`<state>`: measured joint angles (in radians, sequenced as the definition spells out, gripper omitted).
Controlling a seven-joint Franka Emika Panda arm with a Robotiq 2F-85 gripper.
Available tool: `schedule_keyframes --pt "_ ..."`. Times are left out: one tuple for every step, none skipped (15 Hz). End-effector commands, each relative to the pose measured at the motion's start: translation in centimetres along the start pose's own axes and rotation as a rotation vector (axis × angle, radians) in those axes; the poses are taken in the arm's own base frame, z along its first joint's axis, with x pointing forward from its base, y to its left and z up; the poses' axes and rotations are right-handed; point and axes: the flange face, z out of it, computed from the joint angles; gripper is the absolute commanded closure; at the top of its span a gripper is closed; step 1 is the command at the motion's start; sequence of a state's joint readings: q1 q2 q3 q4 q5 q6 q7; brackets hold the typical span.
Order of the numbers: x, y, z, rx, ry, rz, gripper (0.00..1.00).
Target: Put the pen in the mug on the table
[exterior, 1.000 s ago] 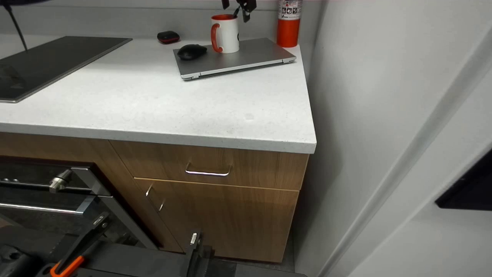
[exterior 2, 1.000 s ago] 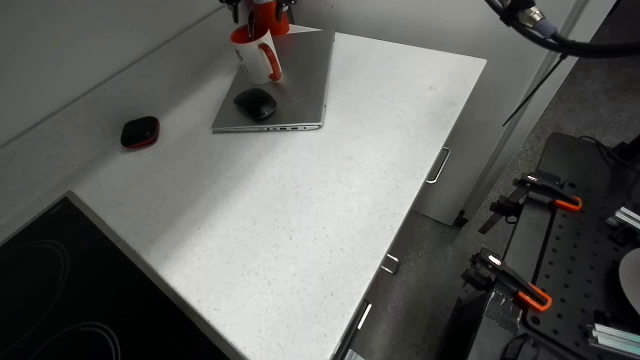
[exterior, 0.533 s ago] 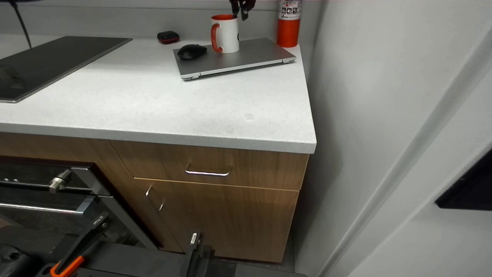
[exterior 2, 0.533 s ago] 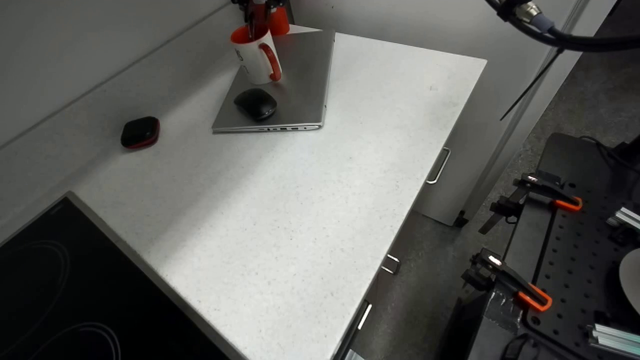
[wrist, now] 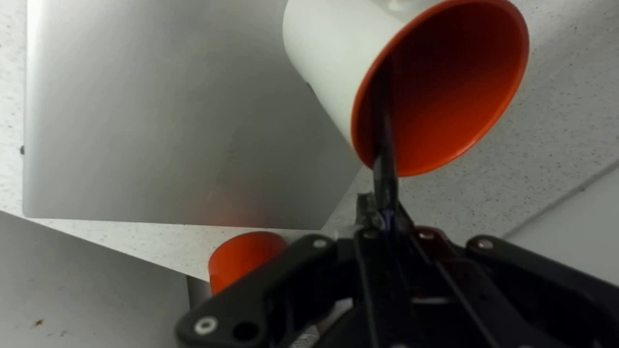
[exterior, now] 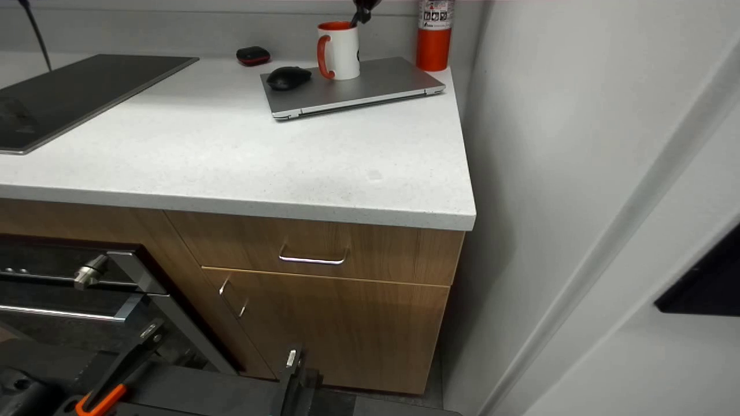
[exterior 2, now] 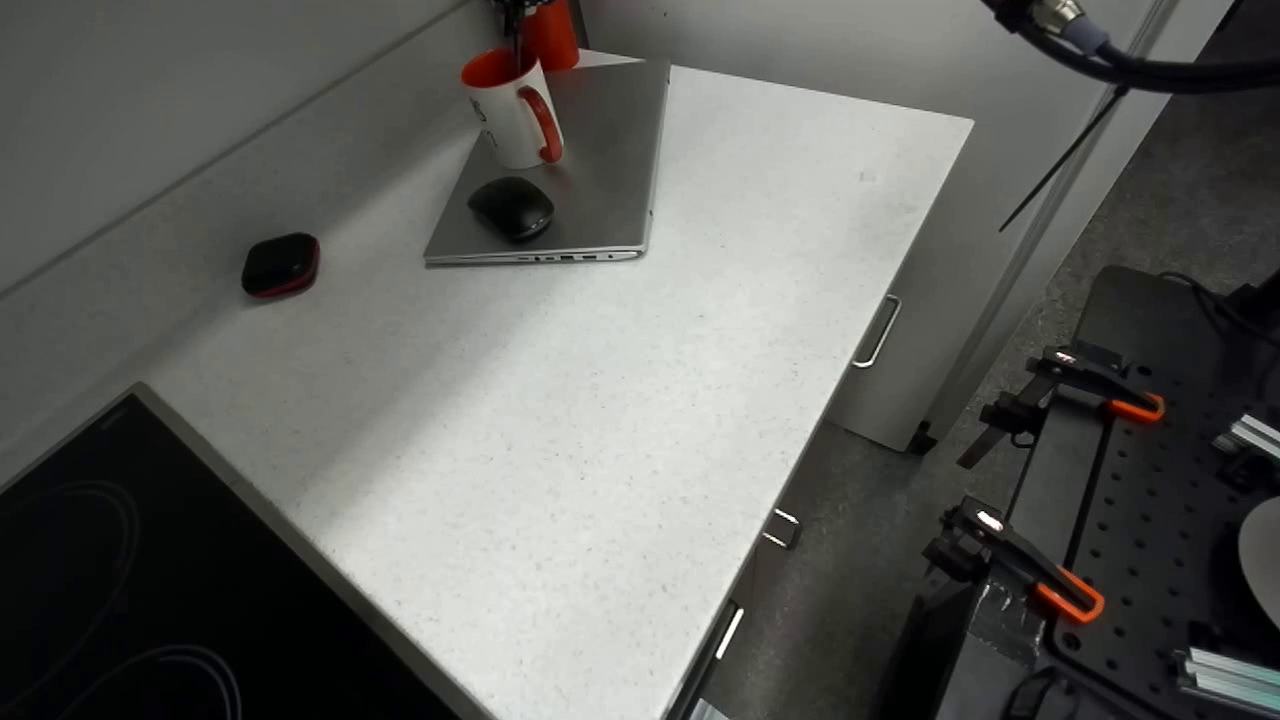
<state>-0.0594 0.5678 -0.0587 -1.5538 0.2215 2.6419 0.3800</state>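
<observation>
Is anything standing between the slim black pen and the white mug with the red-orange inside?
Nothing visible: the slim black pen, gripped by the black claw, already reaches into the white cylindrical mug through its open top.

Mug [exterior: 345,55] on laptop [exterior: 387,81]; pen [wrist: 385,159] apparently partway inside.

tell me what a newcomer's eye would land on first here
Probably the red-orange and white mug, standing on the closed grey laptop near a black mouse. Next, in the wrist view, the dark fingers, shut on the slim black pen, which dips into the mug. The eye may then go to the bright red canister at the far corner of the table.
</observation>
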Motion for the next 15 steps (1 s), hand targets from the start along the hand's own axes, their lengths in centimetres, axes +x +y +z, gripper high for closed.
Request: schedule_keyframes --pt "0.7 -0.3 -0.3 0.036 0.019 0.031 0.99" --pt "0.7 -0.3 -0.5 0.036 0.02 0.031 0.99" --pt "0.7 -0.4 -0.9 0.041 0.022 0.029 0.99" --pt "0.7 -0.4 -1.4 0.048 0.027 0.026 0.99" --pt "0.6 -0.4 -2.0 0.059 0.036 0.025 0.99" --pt "0.6 -0.5 -2.5 0.067 0.046 0.026 0.99" --pt "0.6 -0.5 -3.2 0.082 0.059 0.028 0.99" --pt "0.7 -0.5 -3.9 0.099 0.069 0.034 0.99" --pt "0.7 -0.5 -4.7 0.117 0.084 0.04 0.99" --pt "0.7 -0.4 -5.5 0.135 0.098 0.042 0.99" --pt "0.7 -0.2 -6.5 0.149 0.112 0.04 0.99" --pt "0.6 0.0 -7.3 0.162 0.128 0.034 0.99" --pt "0.4 0.4 -8.2 0.168 0.139 0.027 0.99" --pt "0.2 1.0 -8.9 0.169 0.146 0.025 0.99" --pt "-0.1 1.6 -9.5 0.171 0.145 0.02 0.99"
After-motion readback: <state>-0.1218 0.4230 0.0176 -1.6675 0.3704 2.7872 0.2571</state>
